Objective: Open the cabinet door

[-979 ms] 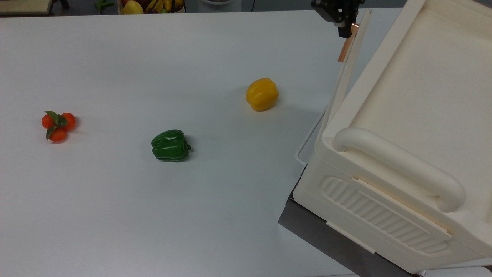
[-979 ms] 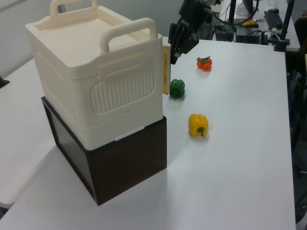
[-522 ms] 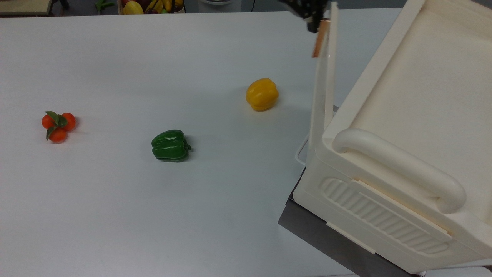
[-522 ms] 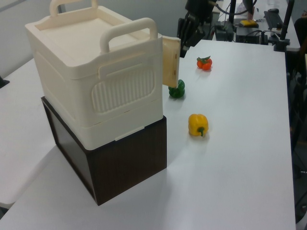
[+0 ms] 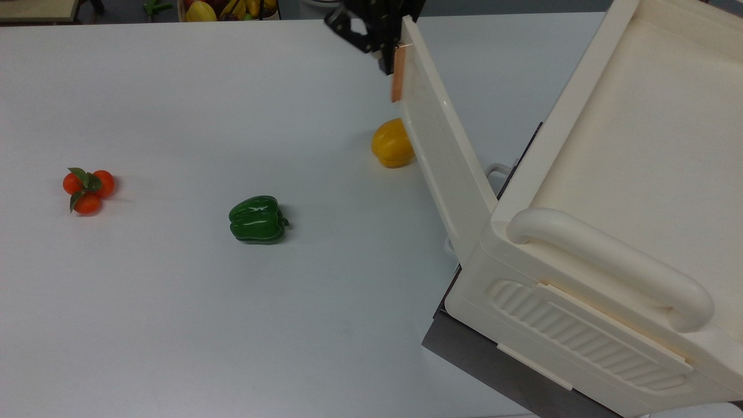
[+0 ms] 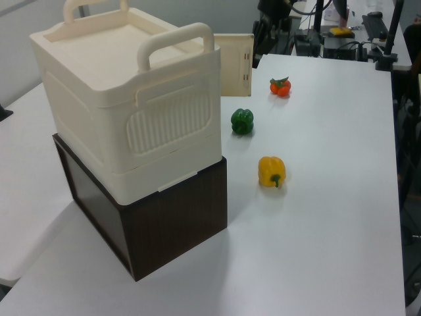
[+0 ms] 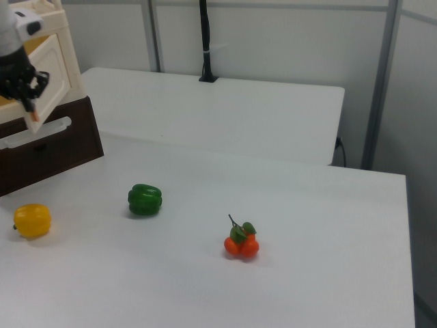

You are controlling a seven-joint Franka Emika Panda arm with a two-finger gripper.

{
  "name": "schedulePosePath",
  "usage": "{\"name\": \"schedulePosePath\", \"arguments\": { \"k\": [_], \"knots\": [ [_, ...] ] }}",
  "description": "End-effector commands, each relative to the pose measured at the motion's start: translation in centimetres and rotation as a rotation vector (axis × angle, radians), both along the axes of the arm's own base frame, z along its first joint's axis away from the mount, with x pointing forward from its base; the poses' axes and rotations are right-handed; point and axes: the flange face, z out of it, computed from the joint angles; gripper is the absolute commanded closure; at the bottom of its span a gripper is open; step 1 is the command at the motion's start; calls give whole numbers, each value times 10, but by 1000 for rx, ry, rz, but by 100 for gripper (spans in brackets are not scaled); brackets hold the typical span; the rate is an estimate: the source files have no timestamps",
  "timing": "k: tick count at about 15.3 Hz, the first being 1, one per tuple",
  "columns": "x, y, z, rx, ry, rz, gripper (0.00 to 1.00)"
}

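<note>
Item: cream plastic cabinet, boxy, with thick rounded grab handles on top and a ribbed side panel, seated on a dark brown wooden base box on a white table. Cabinet door, a long flat cream plastic panel with a small copper-coloured bar handle at its free end, stood swung well out from the cabinet front, hinged at the corner near the top view's lower right and reaching toward the top view's far middle; the left view showed its inner face and recessed inset turned out over the table. Black two-finger gripper sat at the door's free end, against the copper-coloured bar handle; it appeared closed on that bar, though the fingers themselves were hard to make out. Progress, by judgement: opening largely done, the door standing at a wide angle to the front; remaining, at most, a little more swing and letting go. Loose items on the table: yellow bell pepper, partly behind the door's edge in the top view; green bell pepper, well apart toward the top view's left; cluster of small orange-red fruits with green leaves, farther left again. Markings: no brand, label or legible writing found on the cabinet, door, base box or gripper.
</note>
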Motion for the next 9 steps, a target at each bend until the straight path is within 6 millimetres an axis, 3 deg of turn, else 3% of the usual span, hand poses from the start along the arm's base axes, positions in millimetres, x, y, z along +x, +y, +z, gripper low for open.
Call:
{"name": "schedulePosePath", "arguments": {
  "k": [1,5,9],
  "knots": [
    [11,-28,-9,-11,-21,-28,93],
    [25,-61,-9,-9,-86,-79,90],
    [42,-76,-11,1,-197,-132,90]
  ]
}}
